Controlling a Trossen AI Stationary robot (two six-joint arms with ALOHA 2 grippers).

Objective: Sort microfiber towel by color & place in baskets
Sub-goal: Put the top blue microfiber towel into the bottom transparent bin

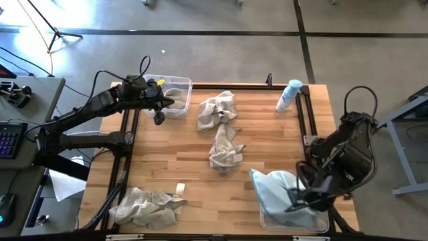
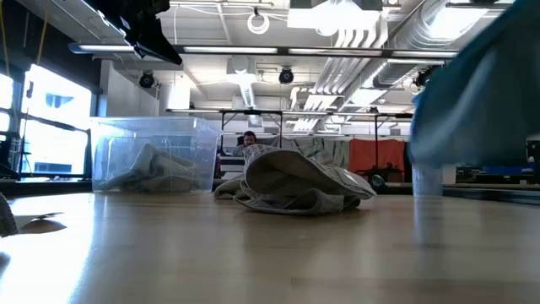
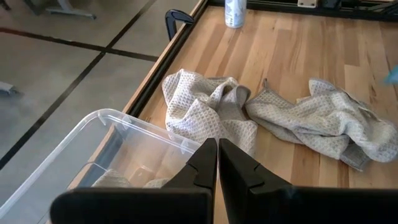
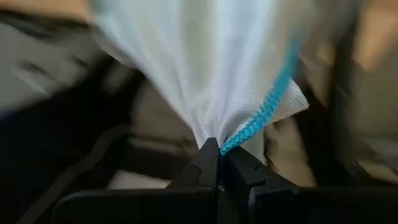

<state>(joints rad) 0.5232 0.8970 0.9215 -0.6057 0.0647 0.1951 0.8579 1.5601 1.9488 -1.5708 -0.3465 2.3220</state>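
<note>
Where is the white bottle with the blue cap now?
In the high view, the white bottle lies on the table's far right side, by the black frame rail, right of the nearest beige towel.

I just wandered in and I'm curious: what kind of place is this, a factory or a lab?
Probably a robotics lab or workshop: a wooden table between two robot arms, a desk with a keyboard beside it, and exposed ceiling ducts over more workbenches behind.

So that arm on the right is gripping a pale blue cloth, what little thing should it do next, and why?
Probably lower a little and open. The right end effector is shut on the pale blue towel, which already hangs over the near clear basket, so letting go there should drop it in. The left end effector, shut and holding nothing, is over the far basket holding beige cloth.
</note>
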